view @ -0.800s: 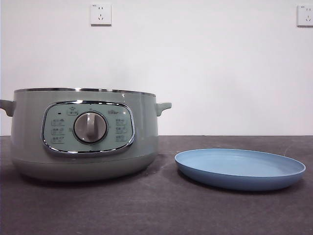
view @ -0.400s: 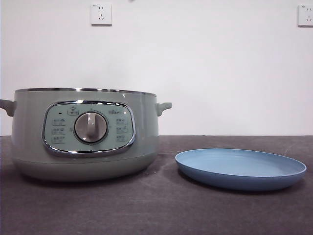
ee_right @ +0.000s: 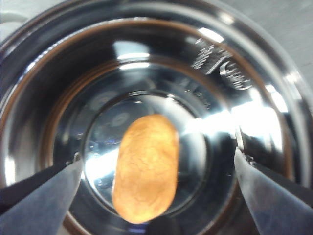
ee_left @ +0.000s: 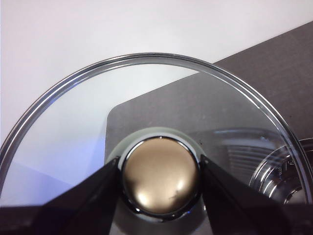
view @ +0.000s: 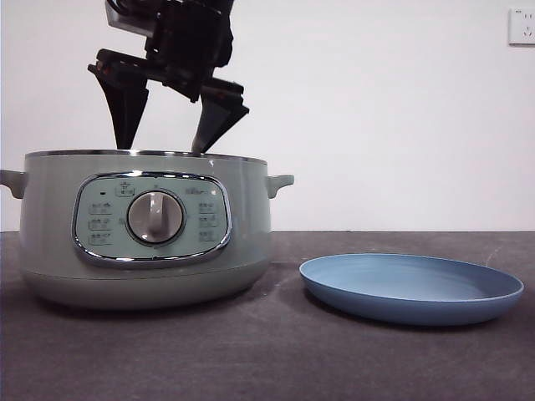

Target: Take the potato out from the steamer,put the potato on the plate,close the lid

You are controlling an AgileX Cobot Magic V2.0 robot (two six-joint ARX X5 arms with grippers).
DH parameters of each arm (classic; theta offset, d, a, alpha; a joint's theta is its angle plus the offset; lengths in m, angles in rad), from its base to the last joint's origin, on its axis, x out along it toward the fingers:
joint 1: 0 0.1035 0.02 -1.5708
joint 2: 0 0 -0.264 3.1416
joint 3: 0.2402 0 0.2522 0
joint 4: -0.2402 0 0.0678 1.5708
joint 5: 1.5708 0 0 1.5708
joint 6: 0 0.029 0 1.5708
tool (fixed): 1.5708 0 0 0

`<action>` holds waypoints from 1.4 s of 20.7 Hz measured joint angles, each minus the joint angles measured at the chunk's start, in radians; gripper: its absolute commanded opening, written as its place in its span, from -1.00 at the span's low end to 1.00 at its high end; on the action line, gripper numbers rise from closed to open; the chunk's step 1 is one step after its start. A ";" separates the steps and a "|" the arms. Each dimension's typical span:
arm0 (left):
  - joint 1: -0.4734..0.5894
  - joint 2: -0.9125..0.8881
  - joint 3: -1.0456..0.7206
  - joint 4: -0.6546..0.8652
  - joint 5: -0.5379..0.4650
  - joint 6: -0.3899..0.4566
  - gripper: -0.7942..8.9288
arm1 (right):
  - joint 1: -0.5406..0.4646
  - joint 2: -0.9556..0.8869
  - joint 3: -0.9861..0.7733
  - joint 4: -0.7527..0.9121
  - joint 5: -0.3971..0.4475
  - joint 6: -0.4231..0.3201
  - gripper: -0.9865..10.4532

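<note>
While the right gripper [view: 164,146] hangs just above the open steamer [view: 144,230] at the left of the dark table [view: 276,359], its two black jaws spread wide and their tips level with the chrome rim, we look down through its wrist camera at the potato [ee_right: 145,167], which lies alone on the shiny steel floor of the pot, roughly in the middle and between the two jaws but touched by neither. We judge it a firm, fairly light thing with matte, finely cracked orange-brown skin, not slippery in itself and unlikely to bruise under a moderate squeeze; being oval, it could roll on the polished metal if nudged off-centre. The jaws already straddle its narrow waist, with its long axis lying between them, and closing across that middle looks to us the surest hold. The left gripper [ee_left: 161,186], out of the front view, is clamped on the chrome-capped knob of the glass lid [ee_left: 88,112], one jaw pressed to each side, and holds the lid clear of the pot; glass and steel make that piece heavier and breakable, so the knob is its only sensible handle. To the right of the steamer and just apart from it, the blue plate [view: 468,311] sits bare. Only the lifting of the lid off the steamer is finished, in our reading.
</note>
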 measured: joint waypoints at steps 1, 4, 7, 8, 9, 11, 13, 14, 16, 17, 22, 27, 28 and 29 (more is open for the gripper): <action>0.000 0.000 0.000 0.000 0.001 0.000 -0.85 | -0.004 0.010 0.000 0.000 -0.011 0.000 0.27; 0.000 0.000 0.000 0.000 0.001 0.000 -0.85 | -0.005 0.055 0.000 -0.012 -0.019 0.000 0.27; 0.000 0.000 0.000 0.000 0.001 0.000 -0.85 | -0.006 0.074 0.000 -0.014 -0.052 0.001 0.24; 0.000 0.000 0.000 0.000 0.001 0.000 -0.85 | -0.006 0.075 0.000 -0.013 -0.061 0.004 0.07; 0.000 0.000 0.000 0.000 0.001 0.000 -0.85 | -0.006 0.079 0.000 -0.014 -0.064 0.007 -0.23; 0.000 0.000 0.000 0.000 0.001 0.000 -0.85 | -0.006 0.089 0.000 -0.028 -0.068 0.006 -0.84; 0.000 0.000 0.000 0.000 0.001 0.000 -0.85 | -0.006 0.090 0.000 -0.039 -0.069 0.003 -0.84; 0.000 0.000 0.000 0.000 0.001 0.000 -0.85 | -0.007 0.090 0.000 -0.038 -0.069 0.000 -0.84; 0.000 0.000 0.000 0.000 0.001 0.000 -0.85 | -0.013 0.088 0.000 -0.039 -0.069 0.000 -0.84; 0.000 0.000 0.000 0.000 0.001 0.000 -0.85 | -0.020 0.082 0.000 -0.039 -0.069 0.000 -0.84; 0.001 0.000 0.000 0.000 0.003 0.000 -0.85 | -0.127 -0.170 0.000 -0.146 -0.068 0.000 -0.84; 0.021 0.000 0.000 0.001 0.169 0.000 -0.85 | -0.282 -0.475 0.000 -0.233 -0.067 0.000 -0.84; 0.021 0.000 0.000 0.001 0.184 0.000 -0.85 | -0.314 -0.511 0.001 -0.234 -0.068 0.005 -0.84; 0.021 0.000 0.000 0.001 0.200 0.000 -0.85 | -0.348 -0.541 0.001 -0.235 -0.068 0.016 -0.84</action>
